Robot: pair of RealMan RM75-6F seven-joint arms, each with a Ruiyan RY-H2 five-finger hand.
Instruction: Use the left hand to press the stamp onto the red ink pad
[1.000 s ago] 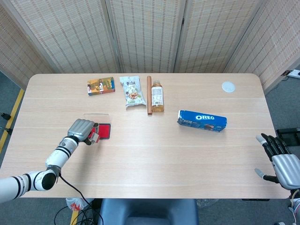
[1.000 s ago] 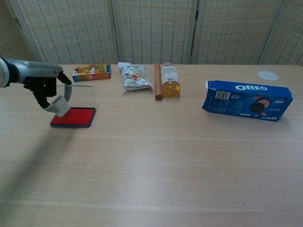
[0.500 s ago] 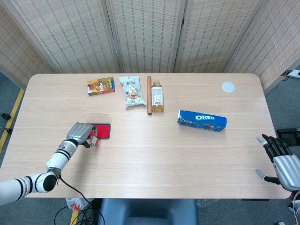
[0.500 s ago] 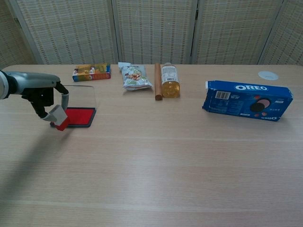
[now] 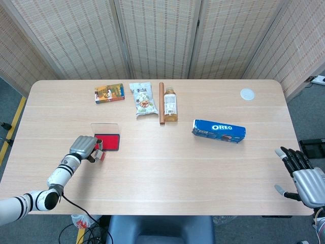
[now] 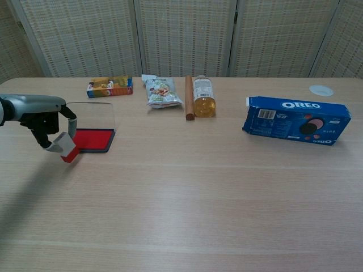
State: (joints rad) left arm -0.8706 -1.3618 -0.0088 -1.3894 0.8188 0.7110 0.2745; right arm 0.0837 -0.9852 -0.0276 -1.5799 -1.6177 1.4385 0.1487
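Stamp [image 6: 64, 148]: pinched in the left hand [image 5: 85, 147], tilted, its red face turned down toward the bench [image 5: 167, 173]; whether it touches the wood cannot be told.
Red ink pad [image 6: 89, 139]: flat on the bench with its clear lid [image 6: 93, 115] standing open at the far edge; long axis running left to right.
Key relation: the stamp sits just beside the pad's near left corner, off the red surface; the pad lies ahead of the hand and slightly to its right.
Coming move, as a judgement: a short carry on toward the near side, away from the pad, and down toward the bare wood.
Nearer arm: the left by far.
Right hand [image 5: 305, 175]: fingers spread, holding nothing, at the bench's far right edge, well apart from the pad.
Edges: the bench's left edge lies near the left forearm; the upright lid limits travel behind the pad.
Open room: bare wood in front of and to the right of the pad; the snack box [image 5: 109, 93], packet [image 5: 143, 100], stick [image 5: 161, 103], bottle [image 5: 170, 104] and Oreo box [image 5: 219, 130] all stand well apart.
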